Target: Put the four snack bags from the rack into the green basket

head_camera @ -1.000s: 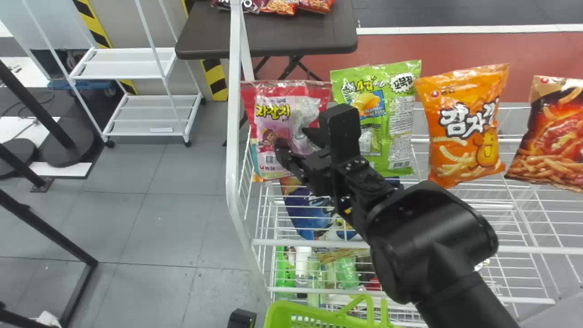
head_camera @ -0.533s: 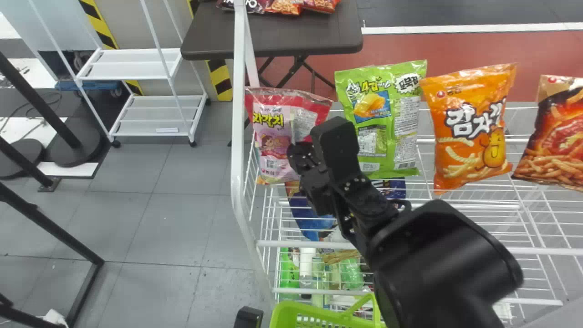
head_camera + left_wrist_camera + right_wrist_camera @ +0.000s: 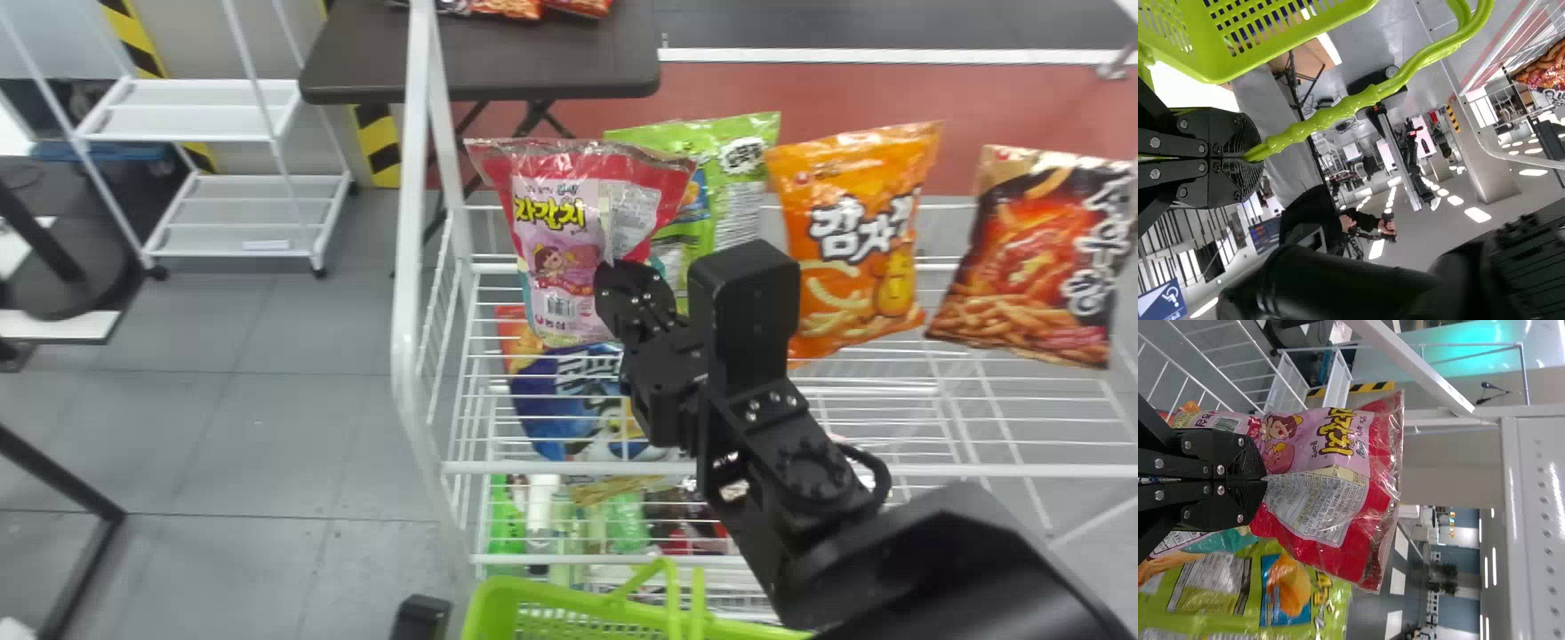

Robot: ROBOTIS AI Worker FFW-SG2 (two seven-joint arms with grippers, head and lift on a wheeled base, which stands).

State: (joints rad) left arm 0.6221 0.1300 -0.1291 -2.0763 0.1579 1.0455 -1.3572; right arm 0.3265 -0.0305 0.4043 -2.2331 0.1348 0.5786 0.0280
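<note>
We have the pink snack bag (image 3: 556, 244) pinched by its face in our right gripper (image 3: 622, 289), jaws closed. Just beyond those jaws and rightward is the green bag (image 3: 740, 200); the orange bag (image 3: 858, 240) and red-black bag (image 3: 1036, 258) lie farther right. Nearer us than these jaws, the green basket (image 3: 494, 613) has its handle (image 3: 1338, 113) clamped in our left gripper (image 3: 421, 617).

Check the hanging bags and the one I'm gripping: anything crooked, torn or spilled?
I see no tear or spill. The pink bag is puckered where the right gripper pinches its face. The orange bag and dark red bag sit slightly askew, tilting opposite ways.
</note>
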